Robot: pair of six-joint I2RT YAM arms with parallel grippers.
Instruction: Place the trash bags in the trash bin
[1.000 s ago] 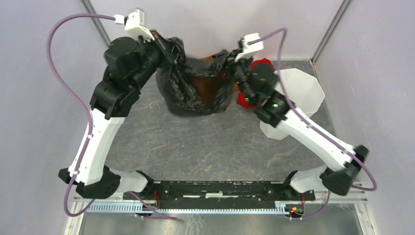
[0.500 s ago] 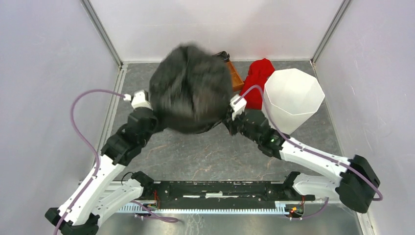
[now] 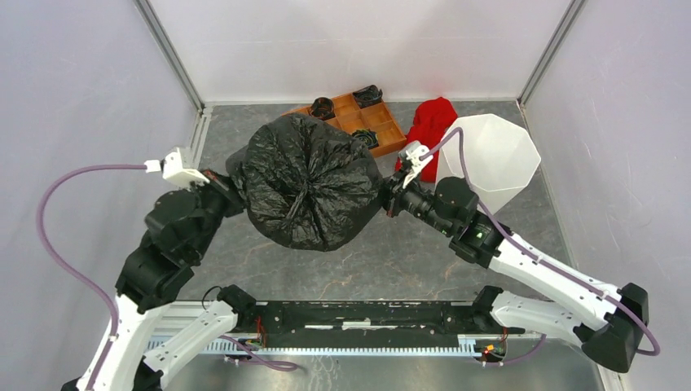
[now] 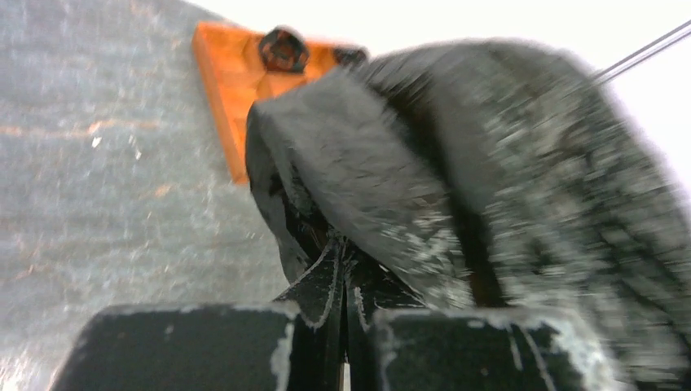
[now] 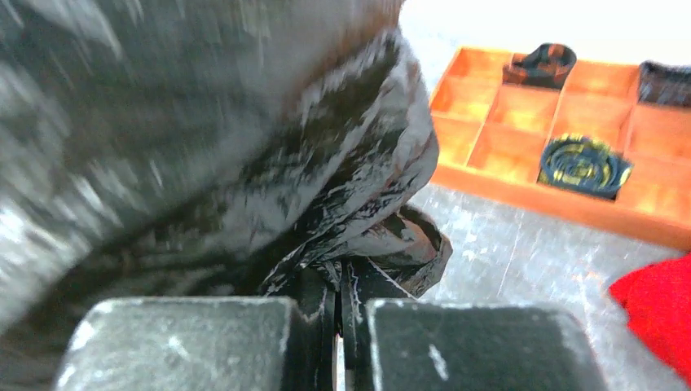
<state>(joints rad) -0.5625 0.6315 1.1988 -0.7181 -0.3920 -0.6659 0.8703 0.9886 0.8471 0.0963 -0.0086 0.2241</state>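
With the left gripper [image 3: 232, 177] and the right gripper [image 3: 389, 200] each clamped on an edge of the trash bag [image 3: 308, 191], which is puffed up between them at mid-table, the opening step seems in hand, and the next move calls for shaking it further open.

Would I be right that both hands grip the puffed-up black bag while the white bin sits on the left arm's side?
Not quite: the top view shows the white bin on the right arm's side. The left hand and right hand do grip the black bag.
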